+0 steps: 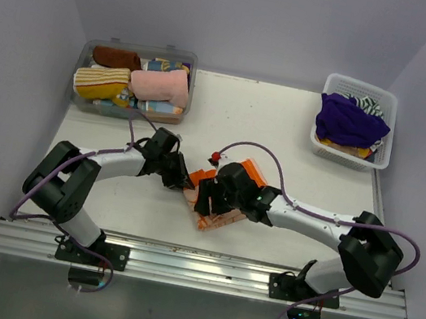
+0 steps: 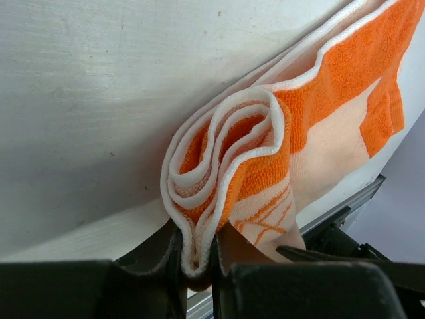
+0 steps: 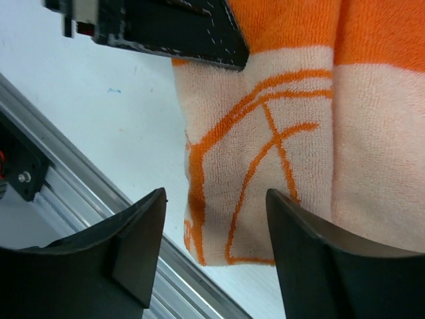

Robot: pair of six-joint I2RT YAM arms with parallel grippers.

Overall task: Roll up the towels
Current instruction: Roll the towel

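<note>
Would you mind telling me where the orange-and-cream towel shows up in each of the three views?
Top external: the orange-and-cream towel at the picture's centre.
Left wrist: towel centre-right, rolled end pinched in the left gripper.
Right wrist: towel fills the upper right.
Shared landmark: the aluminium rail along the table's near edge.

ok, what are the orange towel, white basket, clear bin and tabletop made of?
The orange-and-cream towel looks like matte terry cloth: looped pile, soft folds. The white basket is probably moulded plastic, given its slotted lattice walls. The clear bin looks like translucent plastic; contents show through its wall. The tabletop is smooth white with faint sheen and scuffs; laminate or paint, cannot tell.
</note>
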